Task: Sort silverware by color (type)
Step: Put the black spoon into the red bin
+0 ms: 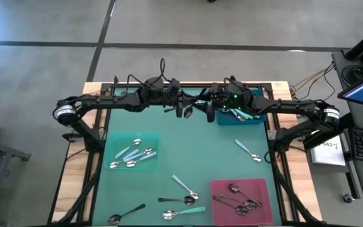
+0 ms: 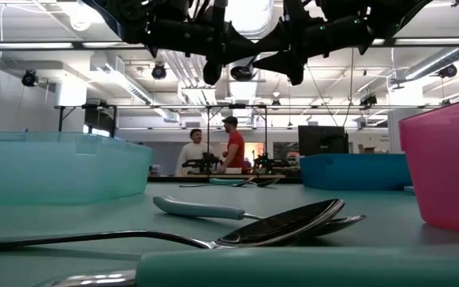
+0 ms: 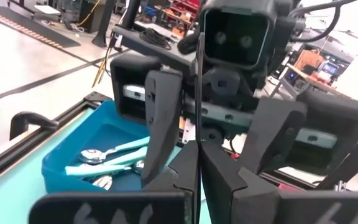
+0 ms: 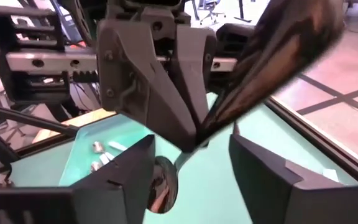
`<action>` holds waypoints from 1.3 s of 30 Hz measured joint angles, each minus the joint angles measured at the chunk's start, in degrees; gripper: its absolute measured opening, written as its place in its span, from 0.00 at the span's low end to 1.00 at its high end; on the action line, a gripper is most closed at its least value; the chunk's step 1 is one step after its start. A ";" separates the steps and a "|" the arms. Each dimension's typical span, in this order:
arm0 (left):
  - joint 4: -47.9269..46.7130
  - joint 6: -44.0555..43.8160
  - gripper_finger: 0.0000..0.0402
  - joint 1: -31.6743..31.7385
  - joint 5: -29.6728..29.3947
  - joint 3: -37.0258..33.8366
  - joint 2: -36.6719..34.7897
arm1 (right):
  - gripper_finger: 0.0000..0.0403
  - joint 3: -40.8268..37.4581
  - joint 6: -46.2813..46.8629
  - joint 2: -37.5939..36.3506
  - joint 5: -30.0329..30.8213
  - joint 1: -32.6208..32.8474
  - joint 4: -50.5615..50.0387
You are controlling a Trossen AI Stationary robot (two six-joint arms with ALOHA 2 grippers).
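Both arms meet high over the table's far middle. My left gripper (image 1: 184, 108) is shut on a dark all-metal spoon (image 4: 278, 56). In the right wrist view the spoon's shiny bowl (image 4: 157, 190) sits just past the left fingers (image 4: 166, 93). My right gripper (image 4: 191, 142) is open; its fingers stand on either side of the spoon's handle without touching it. Other spoons lie loose on the mat: one pale-handled spoon (image 1: 247, 151) at the right and several near the near edge (image 1: 183, 198). My left gripper pinches the dark spoon between its two shut fingers (image 3: 185, 174), on the handle close to the bowl (image 4: 188, 152). The spoon is lifted clear of the table. Its handle (image 3: 199, 81) runs out past the fingertips toward the right gripper's wrist.
A pale teal tray (image 1: 150, 146) on the left holds pale blue spoons. A blue tray (image 1: 257, 118) at the far right holds teal-handled spoons, and a pink tray (image 1: 222, 188) at the near right holds dark ones. People stand far behind the table (image 2: 229, 147).
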 joint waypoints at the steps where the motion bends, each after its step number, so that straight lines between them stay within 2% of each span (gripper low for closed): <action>1: 0.36 -0.02 0.00 0.00 0.01 0.00 0.00 | 0.46 0.00 -0.08 0.00 0.00 0.00 -0.09; 4: 1.04 -0.04 0.00 -0.07 0.04 0.00 0.00 | 0.33 0.00 -1.05 0.00 0.13 0.00 -0.11; 9: 1.34 -0.07 0.00 -0.05 -0.02 0.00 0.00 | 0.07 0.00 -3.04 0.00 -0.13 0.02 -0.05; 10: 1.36 -0.15 0.00 -0.07 0.02 0.00 0.00 | 0.05 0.00 -3.33 0.00 -0.16 0.02 -0.06; 18: 1.04 -0.24 0.00 -0.08 0.03 0.00 -0.30 | 0.02 0.00 -3.47 -0.20 -0.22 -0.05 -0.34; 22: -0.95 0.45 0.04 0.40 0.15 0.00 -1.32 | 0.02 0.49 -4.01 -1.85 -0.03 -0.99 -4.95; 29: -11.67 5.18 0.14 1.79 0.17 0.02 -3.51 | 0.02 6.48 -4.65 -6.62 0.16 -0.97 -28.18; 33: -20.65 8.20 0.17 2.32 0.08 0.02 -4.24 | 0.02 9.58 -0.08 -7.26 -0.41 1.60 -44.97; 35: -24.87 9.80 0.18 2.51 -0.01 0.02 -4.38 | 0.02 10.71 3.38 -7.47 -3.29 3.78 -50.68; 39: -30.71 13.31 0.18 2.89 -0.35 0.02 -4.74 | 0.02 11.19 11.34 -7.48 -10.58 10.54 -55.02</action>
